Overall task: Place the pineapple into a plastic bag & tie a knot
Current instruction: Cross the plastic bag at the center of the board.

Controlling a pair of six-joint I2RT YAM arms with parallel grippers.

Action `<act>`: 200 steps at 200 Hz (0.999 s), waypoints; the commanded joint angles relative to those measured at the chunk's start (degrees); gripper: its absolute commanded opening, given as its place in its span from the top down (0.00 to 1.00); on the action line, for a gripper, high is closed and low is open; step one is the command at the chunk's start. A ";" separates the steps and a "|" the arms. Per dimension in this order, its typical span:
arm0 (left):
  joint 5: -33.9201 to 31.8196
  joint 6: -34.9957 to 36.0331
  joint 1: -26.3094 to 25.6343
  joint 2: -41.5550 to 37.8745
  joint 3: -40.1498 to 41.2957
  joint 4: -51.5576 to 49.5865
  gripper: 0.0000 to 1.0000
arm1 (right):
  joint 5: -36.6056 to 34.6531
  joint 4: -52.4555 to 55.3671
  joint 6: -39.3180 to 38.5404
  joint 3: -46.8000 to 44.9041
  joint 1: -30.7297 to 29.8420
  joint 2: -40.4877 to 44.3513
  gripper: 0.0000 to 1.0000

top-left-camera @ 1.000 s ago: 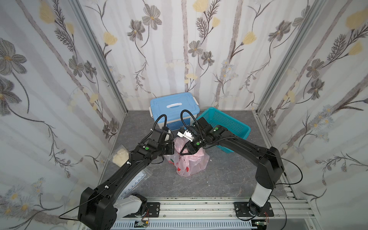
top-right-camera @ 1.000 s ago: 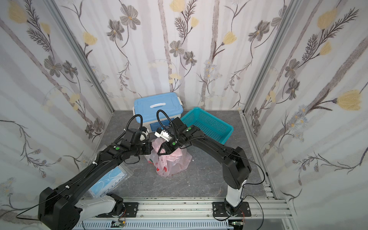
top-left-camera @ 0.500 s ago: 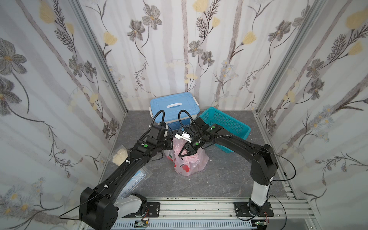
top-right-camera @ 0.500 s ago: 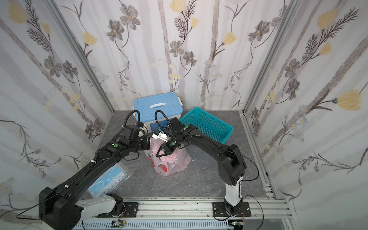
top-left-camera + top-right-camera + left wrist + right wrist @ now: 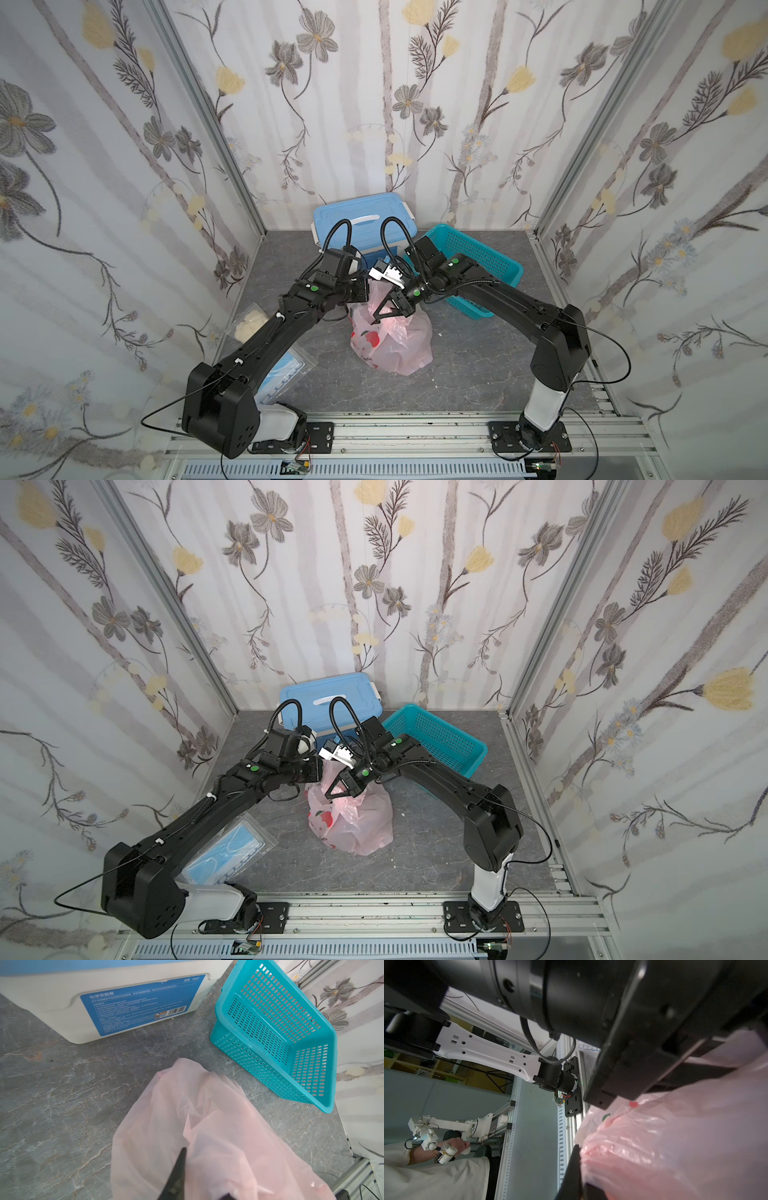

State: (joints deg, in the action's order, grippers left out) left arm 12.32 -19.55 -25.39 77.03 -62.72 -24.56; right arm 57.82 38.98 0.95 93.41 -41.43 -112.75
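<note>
Now at centre: the plastic bag (image 5: 395,345) sits bulging on the grey table (image 5: 478,365), in front of the blue-lidded box (image 5: 361,220) and just beside the teal basket (image 5: 469,266); both top views show its top between the two wrists.
Pineapple: you cannot see it through the film; the bulge suggests it is inside.
Right gripper (image 5: 375,321): jaws drawn together to a point on gathered film at the bag's top.
Left gripper (image 5: 360,291): mostly hidden; the left wrist view shows one finger (image 5: 178,1169) against a draped handle loop (image 5: 187,1084), and you cannot tell how wide the jaws stand or whether they hold it.
Knot: no finished tie is visible.
Risk, slip: thin, slick film is likely to slide out of the right pinch if you pull sideways hard.
Risk, tear: narrow fingertips on stretched film may puncture it; the load inside adds tension.
Risk, lost loop: if the left jaws hold nothing, the loop may drop flat and need regrasping.
Risk, collision: the wrists are near each other; crossing them to tie could knock them together or snag a cable.
Risk, tipping: a one-sided upward pull may roll the bag against the basket.
</note>
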 commanded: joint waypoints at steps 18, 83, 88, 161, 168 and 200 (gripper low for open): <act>-6.93 -2.77 -0.10 -9.72 4.70 3.04 0.38 | 6.91 -7.63 2.65 0.31 0.62 -0.26 1.00; -10.15 0.96 -0.34 -29.69 12.84 -2.94 0.32 | 8.87 -8.60 1.05 -2.42 2.51 -1.29 1.00; -8.22 2.35 -0.36 -30.99 13.64 -2.57 0.35 | 9.86 -8.59 0.77 -2.65 2.85 -1.17 1.00; 16.79 19.13 -0.44 -28.72 22.51 17.50 0.68 | 22.09 -0.97 -6.54 0.46 4.56 -3.62 1.00; 18.21 19.16 -0.45 -27.42 22.50 19.53 0.71 | 22.01 -0.75 -6.53 0.46 4.60 -3.57 1.00; 21.31 19.30 -0.85 -23.93 24.20 26.22 0.72 | 22.27 -0.49 -6.13 0.70 4.60 -3.62 1.00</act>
State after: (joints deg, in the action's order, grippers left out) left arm 28.18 -2.94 -26.02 51.48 -39.48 -7.66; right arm 75.35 38.61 -3.07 93.43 -36.77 -116.25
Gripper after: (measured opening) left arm 0.280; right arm 0.048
